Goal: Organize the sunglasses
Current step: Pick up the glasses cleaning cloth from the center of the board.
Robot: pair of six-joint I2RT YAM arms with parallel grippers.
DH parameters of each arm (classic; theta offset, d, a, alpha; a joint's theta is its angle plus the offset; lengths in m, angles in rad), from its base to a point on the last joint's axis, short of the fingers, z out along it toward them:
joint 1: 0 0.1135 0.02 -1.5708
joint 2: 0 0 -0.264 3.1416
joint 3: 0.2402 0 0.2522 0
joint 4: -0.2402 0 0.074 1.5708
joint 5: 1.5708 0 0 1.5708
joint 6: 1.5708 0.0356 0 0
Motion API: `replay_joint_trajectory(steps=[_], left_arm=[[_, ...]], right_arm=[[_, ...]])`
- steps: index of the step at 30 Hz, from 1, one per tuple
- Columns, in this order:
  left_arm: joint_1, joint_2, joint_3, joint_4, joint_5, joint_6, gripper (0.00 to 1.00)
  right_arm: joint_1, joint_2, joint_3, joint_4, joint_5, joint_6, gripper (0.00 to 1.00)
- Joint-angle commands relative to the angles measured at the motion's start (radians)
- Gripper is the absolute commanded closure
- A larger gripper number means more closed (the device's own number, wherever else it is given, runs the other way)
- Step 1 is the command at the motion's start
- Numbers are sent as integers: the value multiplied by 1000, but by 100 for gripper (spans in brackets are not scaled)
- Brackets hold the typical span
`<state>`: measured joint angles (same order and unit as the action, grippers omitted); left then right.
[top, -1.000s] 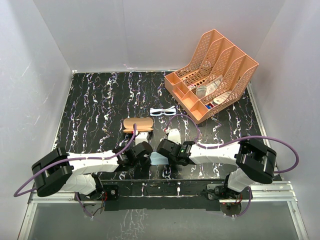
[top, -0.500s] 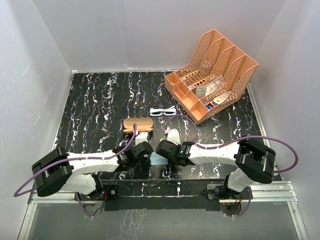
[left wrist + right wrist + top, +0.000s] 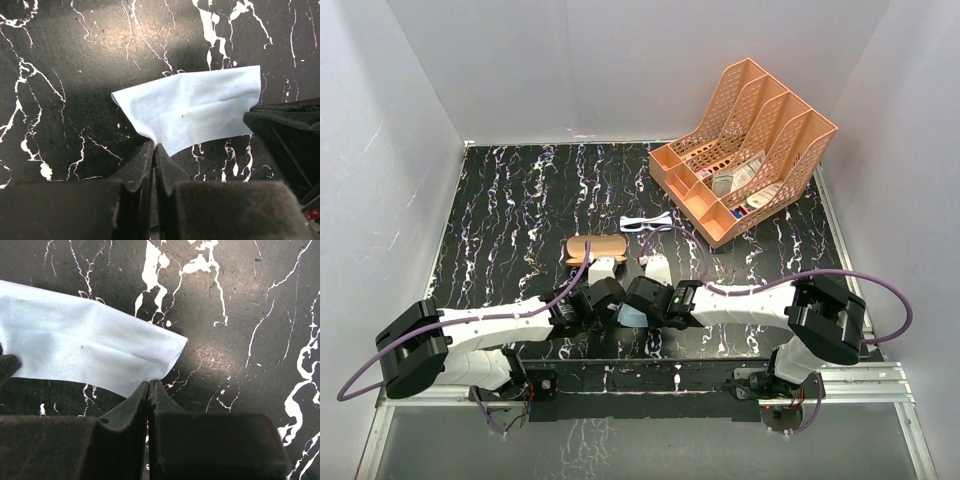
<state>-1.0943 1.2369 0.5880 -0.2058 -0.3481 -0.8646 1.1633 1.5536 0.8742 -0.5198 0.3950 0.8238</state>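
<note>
Sunglasses (image 3: 647, 222) are lying on the black marbled table (image 3: 510, 200), just beside the orange organizer (image 3: 745, 150) and near the far end of the brown case (image 3: 595, 248), with neither arm touching them. Nearer the arm bases, the left hand (image 3: 154, 150) is pressing its fingers together on one edge of the light blue cloth (image 3: 195, 107), pinching a fold of it. The right hand (image 3: 148, 386) is pinching the cloth's opposite edge close to a corner, its fingers pressed tight together. Both hands are sitting close to each other in front of the case, and the cloth is spanning between them.
</note>
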Motion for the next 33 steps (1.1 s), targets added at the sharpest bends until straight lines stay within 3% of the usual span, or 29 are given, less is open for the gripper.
replay_joint_trajectory(steps=[1, 11, 18, 33], left_arm=[[-3, -42, 41, -65, -61, 22, 100], [58, -94, 36, -69, -77, 62, 100], [165, -139, 59, -86, -25, 124, 100], [328, -114, 198, -122, 32, 253, 100]], right_arm=[[2, -21, 64, 17, 50, -18, 100], [-21, -19, 101, 55, 59, -44, 100], [-53, 44, 226, 55, 43, -116, 100], [-127, 125, 407, 50, -7, -211, 100]])
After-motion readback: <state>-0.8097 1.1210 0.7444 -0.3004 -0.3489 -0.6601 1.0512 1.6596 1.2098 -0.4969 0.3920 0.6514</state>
